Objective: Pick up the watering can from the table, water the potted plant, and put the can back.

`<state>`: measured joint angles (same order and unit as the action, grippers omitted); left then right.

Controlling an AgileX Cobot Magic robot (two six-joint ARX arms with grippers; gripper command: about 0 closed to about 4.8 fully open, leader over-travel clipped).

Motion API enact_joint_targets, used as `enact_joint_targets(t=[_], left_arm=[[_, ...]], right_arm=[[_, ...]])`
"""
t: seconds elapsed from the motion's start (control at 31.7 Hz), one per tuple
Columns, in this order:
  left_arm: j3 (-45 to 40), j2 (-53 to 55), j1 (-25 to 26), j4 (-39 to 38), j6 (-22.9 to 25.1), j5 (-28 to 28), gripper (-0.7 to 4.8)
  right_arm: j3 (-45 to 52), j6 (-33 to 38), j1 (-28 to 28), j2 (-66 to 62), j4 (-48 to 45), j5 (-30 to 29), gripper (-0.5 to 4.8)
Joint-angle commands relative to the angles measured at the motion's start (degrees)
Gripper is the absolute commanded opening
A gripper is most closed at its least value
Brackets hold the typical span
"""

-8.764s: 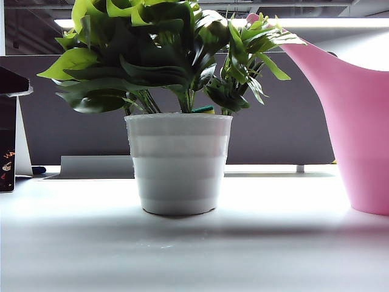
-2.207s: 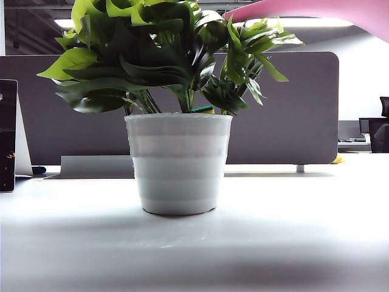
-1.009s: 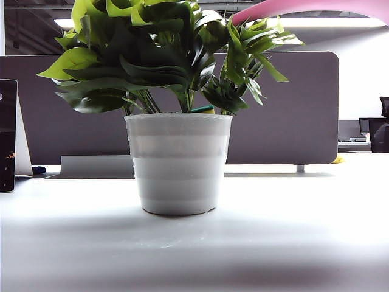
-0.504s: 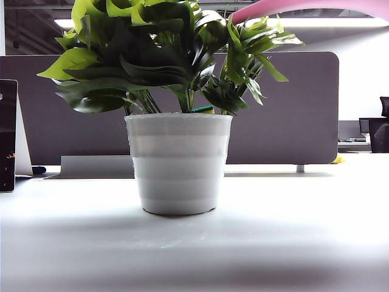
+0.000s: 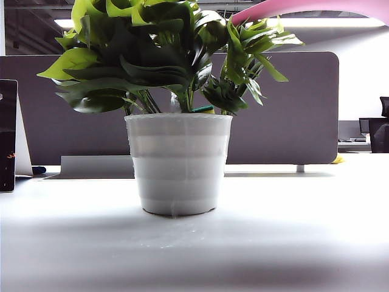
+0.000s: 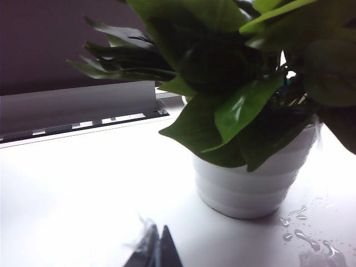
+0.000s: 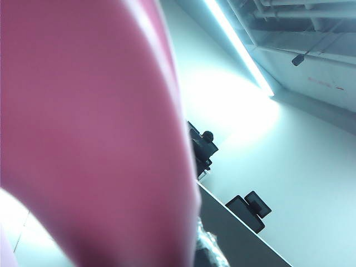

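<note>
While I'm tilting the watering can (image 5: 304,6) above the potted plant (image 5: 176,109), spout pointing left over the leaves, right end effector is gripping it off-frame; left end effector (image 6: 156,253), pressed together, is idling near the bench (image 5: 273,243).

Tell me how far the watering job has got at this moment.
Done: the watering can is off the table, its spout tilted over the potted plant. In hand: pouring looks underway, with droplets on the table beside the pot in the left wrist view. The right wrist view is filled by pink can, so the right gripper's jaws are hidden. The left gripper sits idle nearby. Left: setting the can back down.
</note>
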<state>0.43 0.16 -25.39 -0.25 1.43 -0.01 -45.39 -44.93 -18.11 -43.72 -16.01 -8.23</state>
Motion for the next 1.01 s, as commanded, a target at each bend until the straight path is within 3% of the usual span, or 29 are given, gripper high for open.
enact_joint_targets(t=[0.03, 0.25, 0.54, 0.79, 1.01], left_arm=[[0.1, 0.1, 0.1, 0.3, -0.2, 0.2, -0.05], [0.1, 0.1, 0.2, 0.3, -0.2, 0.2, -0.05], [0.1, 0.1, 0.2, 0.3, -0.2, 0.2, -0.05], [0.1, 0.1, 0.2, 0.3, -0.2, 0.2, -0.05], [0.1, 0.1, 0.2, 0.3, -0.2, 0.2, -0.05]], right_arm=[[-1.3, 2.2, 0.1, 0.8, -6.3, 0.4, -0.06], [-1.3, 4.9, 0.1, 2.0, -0.4, 0.8, -0.06], [-1.3, 12.8, -0.1, 5.2, 8.4, 7.3, -0.06], [-1.1, 22.4, -0.3, 5.9, 16.1, 7.2, -0.06], [-0.2, 29.4, -0.4, 5.8, 15.1, 7.2, -0.06]])
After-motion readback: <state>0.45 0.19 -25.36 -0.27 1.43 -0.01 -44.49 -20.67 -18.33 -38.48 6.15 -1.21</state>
